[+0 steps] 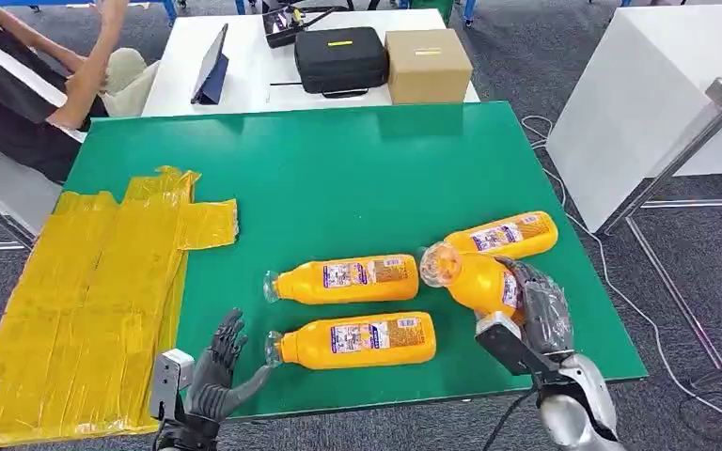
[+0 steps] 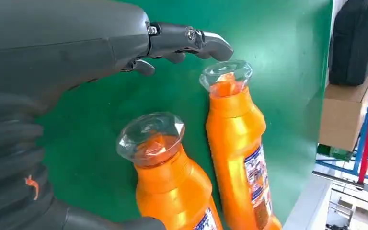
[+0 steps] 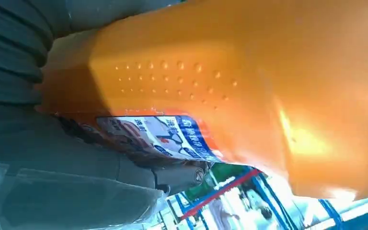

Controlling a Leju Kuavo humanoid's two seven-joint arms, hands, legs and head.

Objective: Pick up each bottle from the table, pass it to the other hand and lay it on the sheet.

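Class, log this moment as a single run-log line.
right hand: grips orange plastic bottle | left hand: open by near bottle | yellow sheet: bare | three bottles lying on green table

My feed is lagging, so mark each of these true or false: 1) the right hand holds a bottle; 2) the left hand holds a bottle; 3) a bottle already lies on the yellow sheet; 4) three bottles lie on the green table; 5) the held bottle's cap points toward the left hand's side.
1) The right hand holds a bottle. True.
2) The left hand holds a bottle. False: it is open, beside the near bottle, holding nothing.
3) A bottle lies on the sheet. False: no bottle lies on it.
4) Three bottles lie on the table. True: the near bottle, the middle bottle and the far bottle.
5) The held bottle's cap points toward the left hand's side. True.
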